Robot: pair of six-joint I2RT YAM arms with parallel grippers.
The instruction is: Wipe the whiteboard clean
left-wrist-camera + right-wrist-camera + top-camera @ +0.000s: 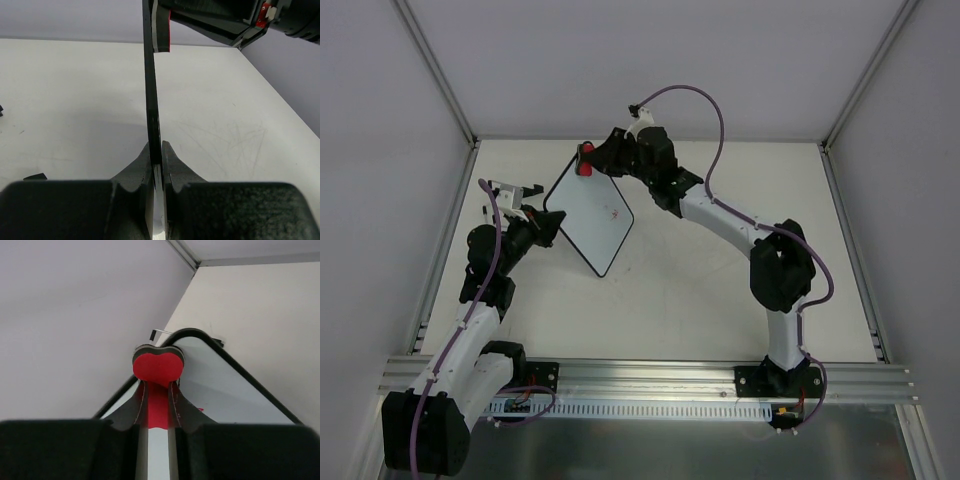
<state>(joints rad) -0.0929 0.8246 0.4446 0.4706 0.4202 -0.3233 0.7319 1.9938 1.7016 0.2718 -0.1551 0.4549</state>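
The whiteboard [590, 212], white with a thin black frame, is held tilted above the table, with a small red mark [616, 213] near its right corner. My left gripper [548, 224] is shut on the board's left edge; the left wrist view shows the board edge-on [151, 100] between the jaws [156, 150]. My right gripper [596, 158] is shut on the red bone-shaped eraser [585, 160] at the board's top corner. In the right wrist view the eraser [158, 366] sticks out past the fingertips over the board [225, 390], and a bit of red marking [197, 409] shows beside a finger.
A white and black camera mount sits on my left wrist, left of the board. Metal frame rails [445, 240] run along the table's left and right edges. A grey back wall [75, 315] stands close behind the board.
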